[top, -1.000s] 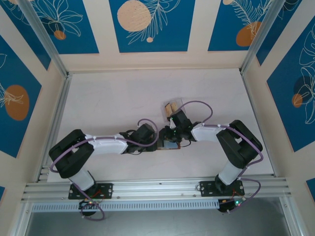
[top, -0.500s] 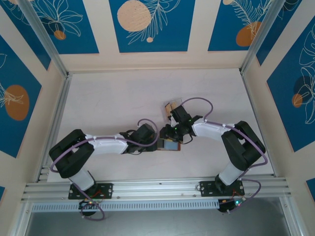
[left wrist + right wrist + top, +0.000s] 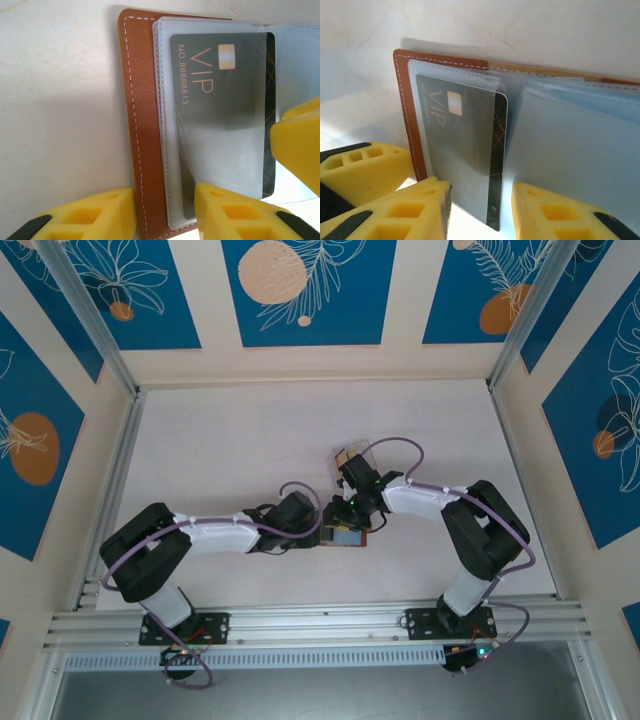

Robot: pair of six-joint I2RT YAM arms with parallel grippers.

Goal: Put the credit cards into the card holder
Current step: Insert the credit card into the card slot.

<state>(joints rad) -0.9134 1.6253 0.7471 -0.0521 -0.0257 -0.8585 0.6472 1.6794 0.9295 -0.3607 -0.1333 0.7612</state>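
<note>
Holder (image 3: 140, 125) lies open on the surface (image 3: 55, 100), a dark card (image 3: 220, 120) in its sleeve (image 3: 161, 125); left hand (image 3: 165, 215) and right hand (image 3: 481, 210) open.

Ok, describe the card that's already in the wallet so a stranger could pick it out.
Near the middle of the white table lies the open brown card holder. In its clear sleeve next to the cover sits the card: dark grey, gold chip, VIP in copper letters, unlike the tan cards farther back.

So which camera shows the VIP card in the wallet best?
Left wrist: the VIP card faces the camera squarely, lettering readable. Right wrist shows it slanted, one edge outside the clear sleeve. Top external: too small to make out.
</note>
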